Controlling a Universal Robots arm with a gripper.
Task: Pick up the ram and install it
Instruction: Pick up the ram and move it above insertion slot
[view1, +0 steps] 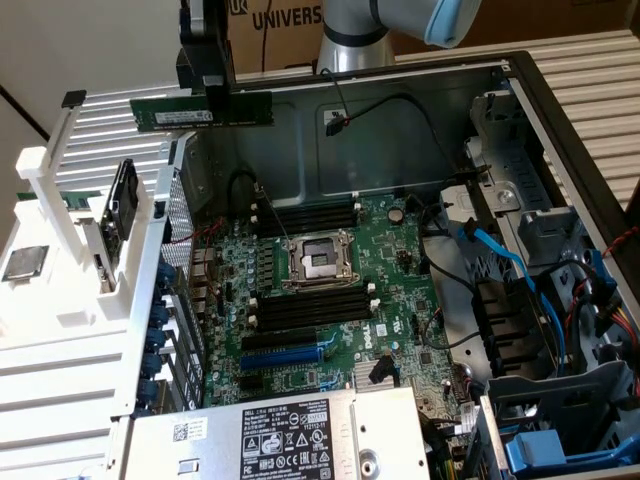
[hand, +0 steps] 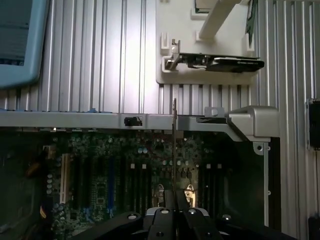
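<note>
The ram (view1: 200, 112), a long green stick with a white label strip, hangs level in the air above the case's back left corner. My gripper (view1: 216, 92) is shut on its top edge near the middle. In the wrist view the ram (hand: 174, 145) shows edge-on as a thin line running out from my gripper (hand: 173, 199), over the case rim and the motherboard (hand: 125, 170). Below it, on the green motherboard (view1: 400, 300), long black memory slots (view1: 305, 215) lie behind the processor socket (view1: 318, 260), and more slots (view1: 310, 305) lie in front of it.
A white rack (view1: 60, 200) holding parts stands at the exterior view's left, outside the open computer case (view1: 520, 90). A blue expansion slot (view1: 285, 355) and the power supply (view1: 290, 435) lie near the front. Blue and black cables (view1: 500, 260) and drive cages crowd the right side.
</note>
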